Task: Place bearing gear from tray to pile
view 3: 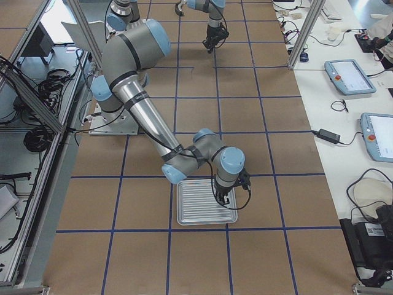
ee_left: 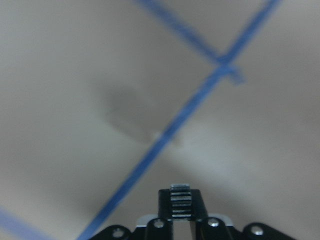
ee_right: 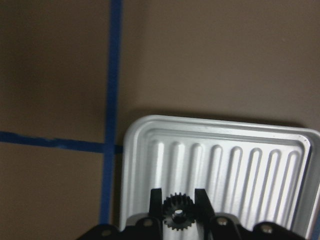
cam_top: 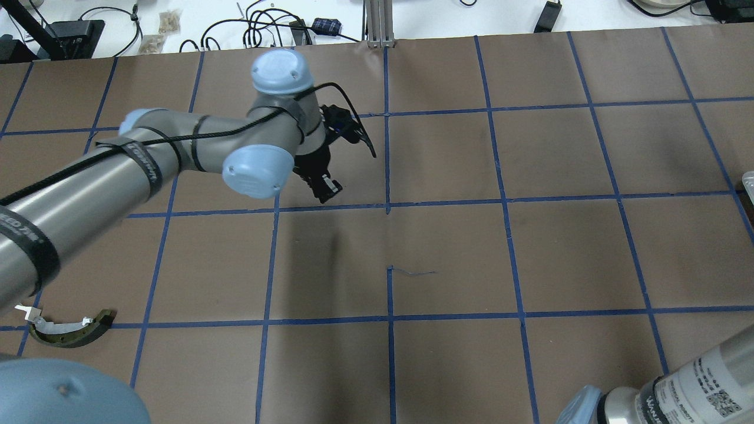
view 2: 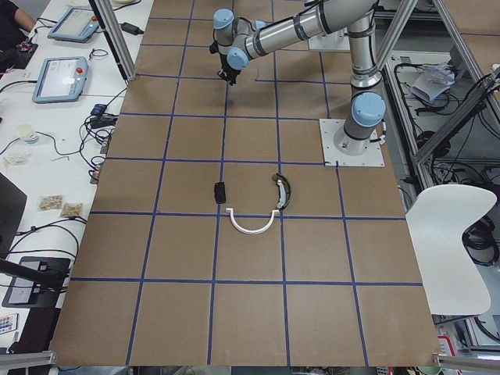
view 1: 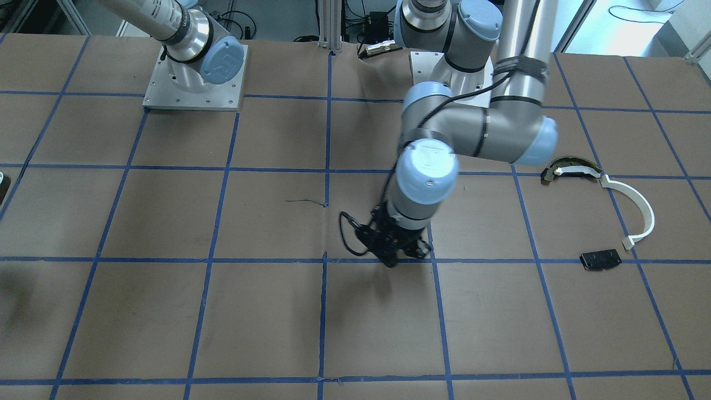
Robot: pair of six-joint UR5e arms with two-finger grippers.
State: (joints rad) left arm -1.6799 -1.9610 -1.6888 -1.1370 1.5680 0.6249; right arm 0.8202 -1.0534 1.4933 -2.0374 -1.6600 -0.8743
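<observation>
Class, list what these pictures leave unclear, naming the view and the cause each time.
Left wrist view, blurred: ribbed part between fingers of left gripper, identity unclear.
Right wrist view: bottom edge cuts tray.
Overhead view: black plate, most of white arc behind left arm or past the edge.
Front-facing and overhead views: right gripper, holding gear, out of frame.

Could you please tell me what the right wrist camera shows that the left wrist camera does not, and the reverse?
Only the right wrist view shows the ribbed metal tray, with the right gripper above it, shut on a black gear that is seen face-on. Only the left wrist view shows the left gripper, shut on what looks like a second gear, seen edge-on over bare table with no tray in sight. Both show the brown table and its blue tape lines.
</observation>
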